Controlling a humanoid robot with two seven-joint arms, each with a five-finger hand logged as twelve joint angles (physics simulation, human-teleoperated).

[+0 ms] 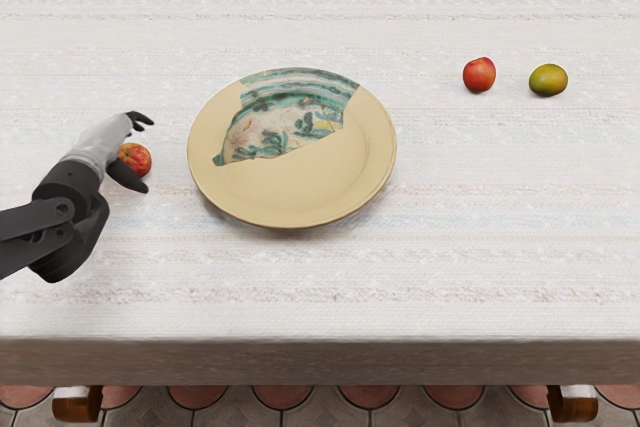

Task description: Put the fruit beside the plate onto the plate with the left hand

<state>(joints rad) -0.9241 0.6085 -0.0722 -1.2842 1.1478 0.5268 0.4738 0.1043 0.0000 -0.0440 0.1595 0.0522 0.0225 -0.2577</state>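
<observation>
My left hand (106,147) sits at the left side of the surface (460,237), cupped around the small red-and-yellow fruit (137,160). The hand is fairly wide. The thumb (128,178) lies against or just under the fruit's near side, while the upper fingertips (140,121) stand apart from it on the far side. I read this as bracketing the fruit, not yet gripping it. The fruit appears to rest on the surface, just left of the plate (372,162) and not touching the rim. The right arm does not show.

The main risk, as I judge it, is the closure. The fruit is round, and if the thumb presses before the far fingers arrive, it could squirt out and roll toward the plate or off to the side. A loose pinch could also let it slip during the lift. On the carry, a low path might knock the fruit or my fingers against the plate's raised rim and shove the plate.

Two other fruits, a red apple (479,74) and a green-yellow mango (548,79), lie well apart on the far right. They are not next to the plate, so I leave them alone.

I can read no brand, label or writing. The plate has only a green painted pattern across its upper left.
</observation>
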